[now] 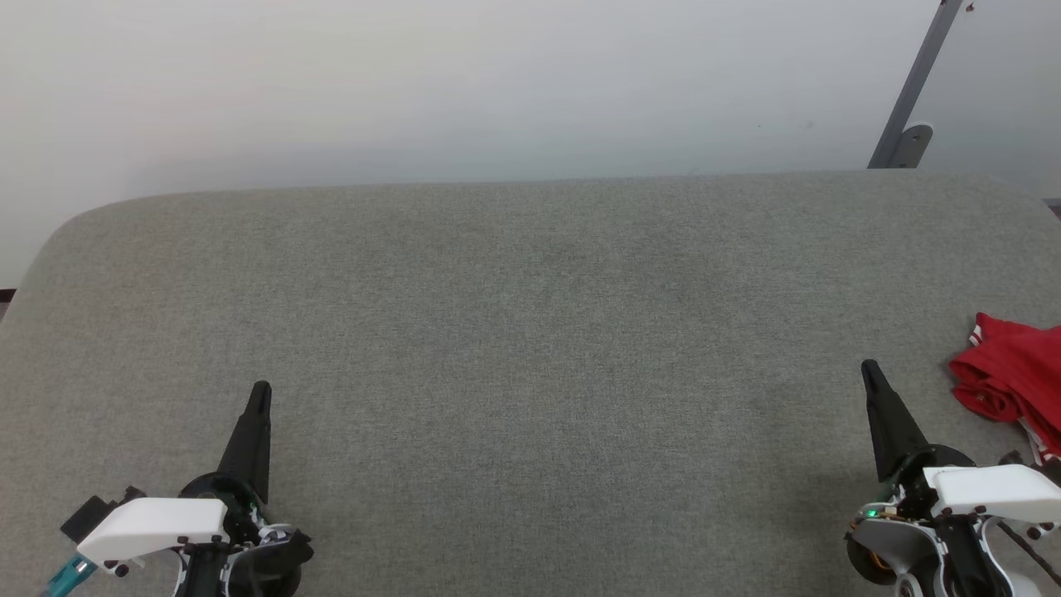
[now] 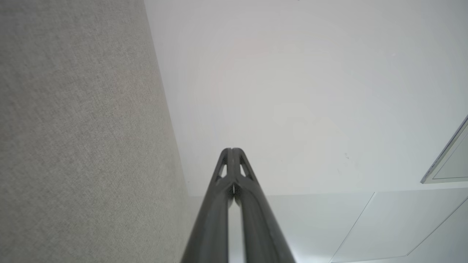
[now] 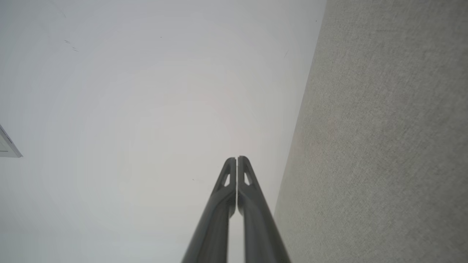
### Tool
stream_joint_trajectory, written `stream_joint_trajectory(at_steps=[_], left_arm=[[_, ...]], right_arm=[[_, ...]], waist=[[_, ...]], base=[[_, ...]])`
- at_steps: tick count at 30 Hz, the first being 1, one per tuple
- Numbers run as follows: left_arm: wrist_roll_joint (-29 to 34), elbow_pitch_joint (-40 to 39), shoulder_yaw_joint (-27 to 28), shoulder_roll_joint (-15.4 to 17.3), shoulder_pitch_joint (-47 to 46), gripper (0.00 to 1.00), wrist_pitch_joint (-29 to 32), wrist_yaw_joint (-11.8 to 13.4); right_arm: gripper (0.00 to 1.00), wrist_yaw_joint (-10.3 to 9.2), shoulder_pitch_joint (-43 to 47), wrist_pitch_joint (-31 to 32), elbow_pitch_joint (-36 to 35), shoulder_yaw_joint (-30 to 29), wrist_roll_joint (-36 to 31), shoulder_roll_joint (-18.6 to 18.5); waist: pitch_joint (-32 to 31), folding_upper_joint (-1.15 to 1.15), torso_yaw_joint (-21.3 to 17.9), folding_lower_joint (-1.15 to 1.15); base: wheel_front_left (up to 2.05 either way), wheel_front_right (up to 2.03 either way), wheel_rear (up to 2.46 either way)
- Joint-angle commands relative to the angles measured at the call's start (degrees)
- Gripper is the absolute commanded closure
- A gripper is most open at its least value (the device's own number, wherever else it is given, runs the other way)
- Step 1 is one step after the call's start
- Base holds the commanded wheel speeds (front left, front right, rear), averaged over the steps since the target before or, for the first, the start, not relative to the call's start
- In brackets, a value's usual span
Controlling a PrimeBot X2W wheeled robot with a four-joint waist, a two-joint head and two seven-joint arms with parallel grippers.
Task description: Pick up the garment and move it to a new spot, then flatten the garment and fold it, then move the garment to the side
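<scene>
A: Starting with the head view. Any sign of the shirt (image 1: pixel 1013 377)?

B: Crumpled in a red heap at the far right of the grey table (image 1: pixel 530 332), partly cut off by the frame edge. A bit of white-and-red striped trim at its top corner and along its lower side.

A: And the grippers?

B: Low on the left, the left gripper (image 1: pixel 260 390), over bare cloth, fingers pressed together into one dark point, holding nothing. Low on the right, the right gripper (image 1: pixel 869 367), pinched just as tight, empty too, near the shirt yet clearly apart from it. Both pointing up the frame. No telling from here whether either tip touches the cloth.

A: Behind the table?

B: A pale wall (image 1: pixel 497 83), plus a slanted grey metal bar (image 1: pixel 916 83) at the upper right.

A: On to the left wrist view.

B: Two dark fingers (image 2: pixel 217 208) meeting at the tips, nothing between them. Grey table cloth down the left side, white wall beyond, a thin-framed panel (image 2: pixel 448 160) at the right edge, thin seams across pale surfaces at the lower right.

A: Right wrist view?

B: Much the same, mirrored. Fingers (image 3: pixel 219 219) touching at the tips, nothing gripped. Grey cloth down the right side, white wall to the left, a small pale corner of something at the left edge, too little to identify.
</scene>
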Motion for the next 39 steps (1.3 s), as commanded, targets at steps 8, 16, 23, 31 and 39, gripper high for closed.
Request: stream_joint_trajectory(at_steps=[8,16,23,31,39], left_arm=[[0.1,0.0,0.3,-0.2,-0.8,1.0,0.3,0.1],[0.2,0.0,0.4,-0.2,-0.8,1.0,0.4,0.1],[0.3,0.0,0.5,-0.3,-0.9,1.0,0.4,0.1],[0.4,0.0,0.6,-0.3,-0.9,1.0,0.5,0.1],[0.4,0.0,0.7,-0.4,-0.9,1.0,0.6,0.1]], right_arm=[[1.0,0.0,-0.3,0.1,0.0,0.1,0.2,-0.2],[1.0,0.0,-0.3,0.1,0.0,0.1,0.2,-0.2],[1.0,0.0,-0.3,0.1,0.0,0.1,0.2,-0.2],[1.0,0.0,-0.3,0.1,0.0,0.0,0.2,-0.2],[1.0,0.0,-0.3,0.1,0.0,0.1,0.2,-0.2]], waist=[[0.0,0.0,0.0,0.0],[0.0,0.0,0.0,0.0],[0.0,0.0,0.0,0.0],[0.0,0.0,0.0,0.0],[0.0,0.0,0.0,0.0]], base=[[0.0,0.0,0.0],[0.0,0.0,0.0],[0.0,0.0,0.0],[0.0,0.0,0.0],[0.0,0.0,0.0]])
